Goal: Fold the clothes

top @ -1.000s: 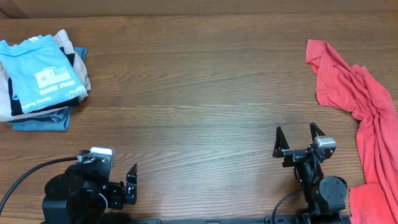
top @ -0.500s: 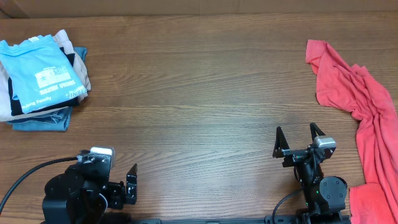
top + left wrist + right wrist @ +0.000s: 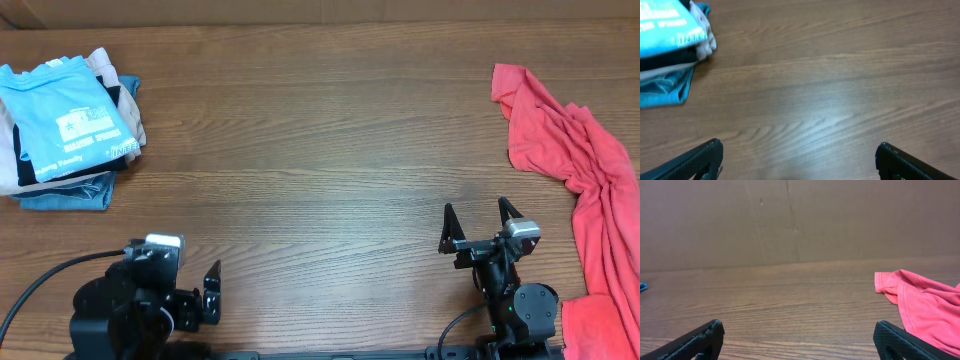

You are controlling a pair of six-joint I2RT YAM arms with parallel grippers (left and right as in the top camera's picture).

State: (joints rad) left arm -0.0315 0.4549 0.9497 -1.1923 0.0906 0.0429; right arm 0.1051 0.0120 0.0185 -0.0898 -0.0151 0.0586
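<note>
A folded sky-blue T-shirt (image 3: 65, 120) with white lettering tops a stack at the far left; the left wrist view catches its corner (image 3: 665, 22). Loose coral-red garments (image 3: 565, 150) sprawl along the right edge, and another red piece (image 3: 595, 325) lies by the right arm's base. One red garment's end (image 3: 925, 305) shows in the right wrist view. My left gripper (image 3: 799, 150) is open over bare wood at the near left, well short of the stack. My right gripper (image 3: 476, 212) is open too, over bare wood (image 3: 799, 327) left of the red cloth. Neither holds anything.
Under the blue shirt lie folded black, beige and denim-blue pieces (image 3: 65, 190); the denim one (image 3: 662, 90) shows in the left wrist view. A brown cardboard wall (image 3: 800, 220) closes off the far edge of the wooden table (image 3: 320, 140).
My left arm has not moved. The right arm and the clothes have not moved.
</note>
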